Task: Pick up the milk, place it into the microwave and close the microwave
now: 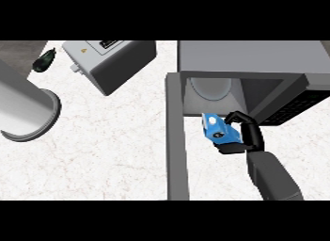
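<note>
A blue milk carton (pixel 215 129) hangs just in front of the open microwave (pixel 250 61), below its cavity mouth. My right hand (pixel 242 134) is shut on the carton, fingers curled round its right side and thumb under it. Inside the cavity a pale round turntable (pixel 210 88) shows. The microwave's door (pixel 175 136) stands swung open, running edge-on down the left of the carton toward the view's lower edge. The dark control panel (pixel 299 103) lies to the right of my hand. My left hand does not show.
A grey boxy appliance (pixel 110 63) stands at the back left on the white counter (pixel 105 150). A large grey cylinder (pixel 18 106) lies at the far left. A small dark green object (pixel 44 60) rests near the counter's back left edge.
</note>
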You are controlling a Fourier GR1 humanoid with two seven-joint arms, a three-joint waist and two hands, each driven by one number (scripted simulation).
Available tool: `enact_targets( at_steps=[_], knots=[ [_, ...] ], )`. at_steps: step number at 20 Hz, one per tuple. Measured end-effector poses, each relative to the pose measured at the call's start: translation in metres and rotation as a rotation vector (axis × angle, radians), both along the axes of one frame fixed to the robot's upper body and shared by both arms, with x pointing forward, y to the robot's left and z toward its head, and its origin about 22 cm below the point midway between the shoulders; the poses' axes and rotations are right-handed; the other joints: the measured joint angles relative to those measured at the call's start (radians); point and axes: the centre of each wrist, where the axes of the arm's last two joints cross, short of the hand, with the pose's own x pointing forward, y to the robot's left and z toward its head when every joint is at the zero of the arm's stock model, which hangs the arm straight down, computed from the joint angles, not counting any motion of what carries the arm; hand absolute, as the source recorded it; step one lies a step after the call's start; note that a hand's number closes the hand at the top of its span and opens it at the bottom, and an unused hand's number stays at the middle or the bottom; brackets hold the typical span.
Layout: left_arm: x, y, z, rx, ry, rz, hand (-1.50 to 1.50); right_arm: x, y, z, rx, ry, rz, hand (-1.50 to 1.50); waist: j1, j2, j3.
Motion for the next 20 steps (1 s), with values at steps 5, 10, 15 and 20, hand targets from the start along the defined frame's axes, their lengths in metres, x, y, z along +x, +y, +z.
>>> enact_targets(
  at_steps=[5, 10, 15, 20],
  knots=[
    [0.004, -0.001, 0.002, -0.002, 0.011, -0.009, -1.5, 0.025, 0.004, 0.021, -0.026, -0.035, -0.019, 1.5, 0.0, 0.002, 0.001],
    [0.01, 0.002, 0.001, 0.005, 0.009, -0.007, -1.5, 0.053, -0.002, 0.049, -0.067, -0.034, -0.034, 1.5, 0.005, 0.005, 0.001],
    [0.018, 0.003, 0.004, 0.013, 0.0, -0.024, -1.5, 0.081, -0.008, 0.083, -0.104, -0.017, -0.059, 1.5, 0.022, 0.013, 0.002],
    [0.029, 0.003, 0.004, 0.016, -0.014, -0.047, -1.5, 0.1, -0.012, 0.11, -0.143, -0.014, -0.078, 1.5, 0.042, 0.024, 0.003]
  ],
)
